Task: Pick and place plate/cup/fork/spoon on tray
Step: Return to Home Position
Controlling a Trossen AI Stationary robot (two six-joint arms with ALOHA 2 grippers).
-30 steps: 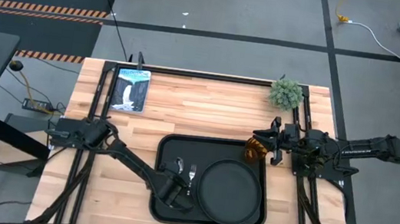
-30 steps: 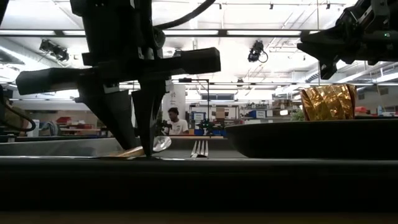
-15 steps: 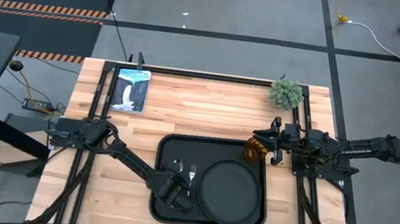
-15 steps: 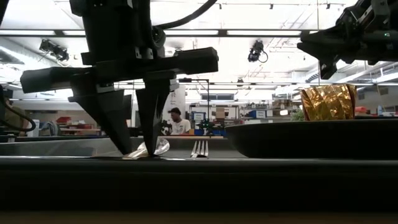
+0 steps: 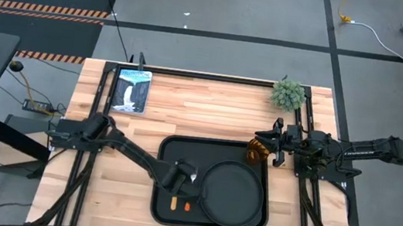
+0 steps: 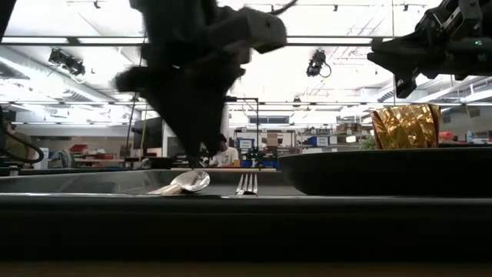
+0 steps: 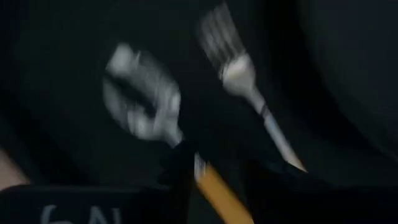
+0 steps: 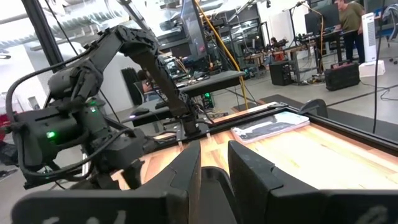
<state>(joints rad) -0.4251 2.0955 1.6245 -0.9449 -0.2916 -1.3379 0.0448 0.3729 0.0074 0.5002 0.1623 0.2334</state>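
The black tray (image 5: 172, 150) lies mid-table. The round black plate (image 5: 234, 194) rests flat on its right half. The spoon (image 6: 187, 183) and the fork (image 6: 247, 183) lie side by side on the tray's left half. Their orange handles (image 5: 173, 201) (image 5: 188, 206) point to the near edge. My left gripper (image 5: 182, 174) hangs open and empty above their heads. The left wrist view shows the spoon's bowl (image 7: 140, 106) and the fork's tines (image 7: 227, 50) below it. The amber cup (image 5: 259, 149) stands in the tray's far right corner. My right gripper (image 5: 279, 143) is next to the cup, fingers nearly together.
A small green plant (image 5: 288, 94) stands at the far right of the table and a picture booklet (image 5: 131, 90) lies at the far left. Bare wood shows between the booklet and the tray. A person (image 6: 223, 154) sits in the room far behind.
My left gripper has opened and let go of the spoon, then risen and gone toward the table's far edge. The spoon's raised handle has dropped, and the spoon now lies flat on the tray beside the fork.
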